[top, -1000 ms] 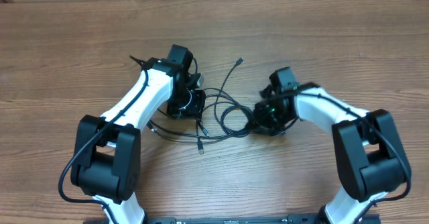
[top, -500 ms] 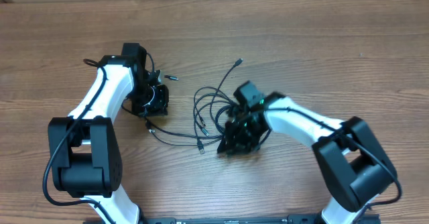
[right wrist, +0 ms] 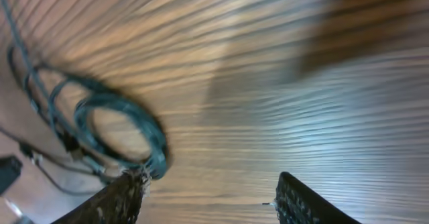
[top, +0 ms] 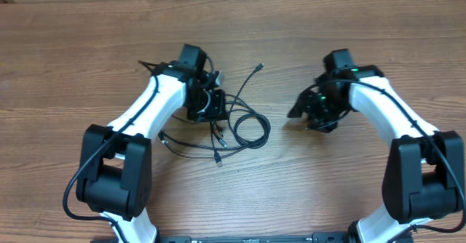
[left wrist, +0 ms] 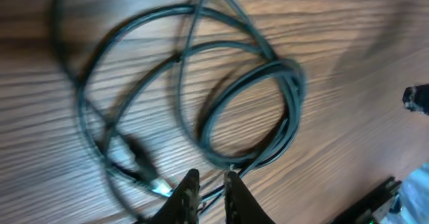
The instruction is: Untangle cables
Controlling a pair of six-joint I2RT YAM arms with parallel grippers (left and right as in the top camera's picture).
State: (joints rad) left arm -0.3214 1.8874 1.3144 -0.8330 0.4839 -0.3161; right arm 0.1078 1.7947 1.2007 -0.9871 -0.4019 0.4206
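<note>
- Cables (top: pixel 234 130) are lying looped on the table (top: pixel 349 32), centre frame, partly under the left claw (left wrist: pixel 211 184).
- Left claw is hovering nearly clenched; cannot tell if pinching.
- Right claw (right wrist: pixel 211 180) is hovering released, empty, right of the loops.

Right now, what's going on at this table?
Two robot arms are working on a bunch of thin black cables lying in loose loops on a wooden table. The left claw is hovering above the tangle's left part, fingers nearly together beside a strand; whether it pinches one is unclear. The right claw is open and empty over bare wood, to the right of the loops. The cables are not yet separated.
</note>
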